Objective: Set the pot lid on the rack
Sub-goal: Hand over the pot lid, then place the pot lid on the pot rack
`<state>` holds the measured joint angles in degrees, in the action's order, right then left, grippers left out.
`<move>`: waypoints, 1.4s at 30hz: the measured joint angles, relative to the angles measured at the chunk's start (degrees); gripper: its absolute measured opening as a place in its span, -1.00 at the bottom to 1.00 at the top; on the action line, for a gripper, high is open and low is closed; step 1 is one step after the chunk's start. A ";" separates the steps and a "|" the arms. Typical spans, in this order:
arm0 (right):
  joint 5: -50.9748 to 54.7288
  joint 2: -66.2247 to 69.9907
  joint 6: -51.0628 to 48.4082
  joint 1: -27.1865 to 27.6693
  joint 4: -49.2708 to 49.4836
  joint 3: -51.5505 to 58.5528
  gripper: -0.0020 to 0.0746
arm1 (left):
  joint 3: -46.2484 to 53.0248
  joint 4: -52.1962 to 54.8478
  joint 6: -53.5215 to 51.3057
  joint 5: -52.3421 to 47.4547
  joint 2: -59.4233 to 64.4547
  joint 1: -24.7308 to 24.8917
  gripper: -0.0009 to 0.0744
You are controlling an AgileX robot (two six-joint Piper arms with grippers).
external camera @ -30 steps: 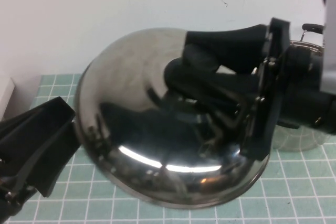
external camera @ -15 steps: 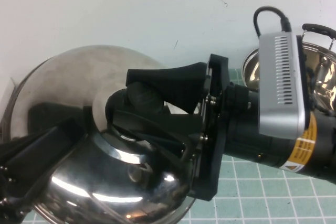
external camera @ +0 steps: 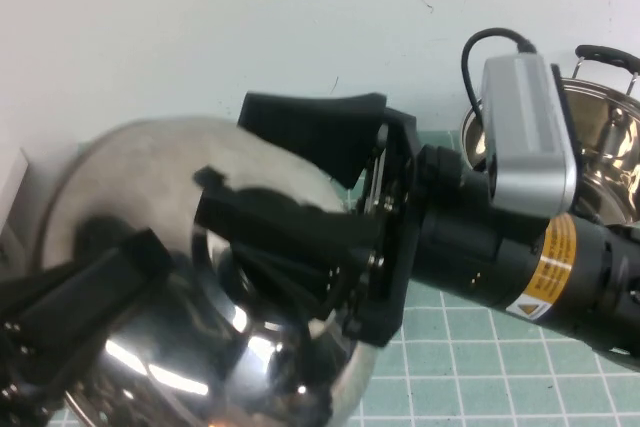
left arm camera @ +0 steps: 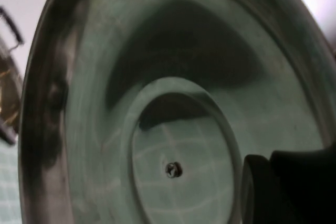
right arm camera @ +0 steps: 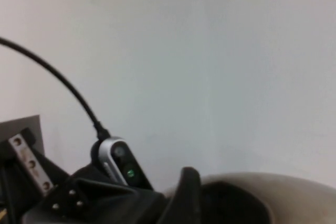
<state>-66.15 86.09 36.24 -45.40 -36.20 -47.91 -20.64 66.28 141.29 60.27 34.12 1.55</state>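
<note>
No word, brand or number can be read anywhere. The one sign is a yellow-orange label (external camera: 549,269) wrapped round the right arm's forearm, just behind its grey wrist camera (external camera: 524,135); it carries a black warning triangle and lines of print too small to make out. The right hand (external camera: 300,192) lies against the pot lid (external camera: 150,247); the left hand (external camera: 80,317) grips the lid's rim, high above the bench.

1. The lid (external camera: 150,207) is shiny silver steel, mirroring black shapes and green.
2. Both the right gripper (external camera: 290,187) and left gripper (external camera: 75,317) are black.
3. The mat (external camera: 520,377) is green with a white grid.
4. The pot (external camera: 600,147) is silver with a black handle.
</note>
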 joint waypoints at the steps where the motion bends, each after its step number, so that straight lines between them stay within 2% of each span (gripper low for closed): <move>1: 0.00 0.00 -0.01 0.00 0.81 0.00 0.79 | -0.24 -1.18 -0.84 -0.14 0.00 0.00 -0.51; 6: 0.26 -2.40 -6.26 0.00 6.22 0.00 0.84 | -4.66 -0.54 -3.14 -3.31 0.38 0.00 -0.51; 9: 0.26 -6.36 -15.04 0.00 8.12 0.00 0.74 | -8.97 3.14 -3.27 -6.64 1.55 0.00 -0.51; 11: 0.13 -9.20 -19.79 0.00 8.66 0.00 0.54 | -12.41 5.90 -3.60 -8.56 3.60 0.00 -0.51; 13: 0.04 -13.89 -24.79 0.00 8.77 0.00 0.01 | -17.40 9.56 -4.33 -9.44 7.28 0.00 -0.51; 16: 4.07 -20.16 -29.35 0.00 8.41 0.00 -0.63 | -23.28 14.37 -4.84 -8.54 13.94 0.00 -0.51; 19: 18.82 -26.80 -31.12 0.00 6.71 0.00 -0.85 | -28.36 19.38 -5.09 -7.25 20.70 0.00 -0.53; 27: 68.45 -42.47 -31.35 0.00 2.30 0.00 -0.94 | -35.80 26.18 -9.04 -7.88 36.14 0.00 -0.53; 31: 85.06 -48.12 -31.13 0.00 4.21 0.00 -0.95 | -36.56 26.17 -10.99 -8.58 40.90 0.00 -0.53; 36: 93.78 -51.18 -31.13 0.00 4.83 0.00 -0.95 | -36.59 23.12 -14.76 -10.41 44.89 1.69 -0.53; 42: 94.95 -51.29 -31.13 0.00 5.11 0.00 -0.95 | -36.82 23.20 -19.69 -20.26 46.78 8.40 -0.53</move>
<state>28.80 34.80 5.11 -45.40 -31.09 -47.91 -57.47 89.48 121.60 40.01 80.90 9.95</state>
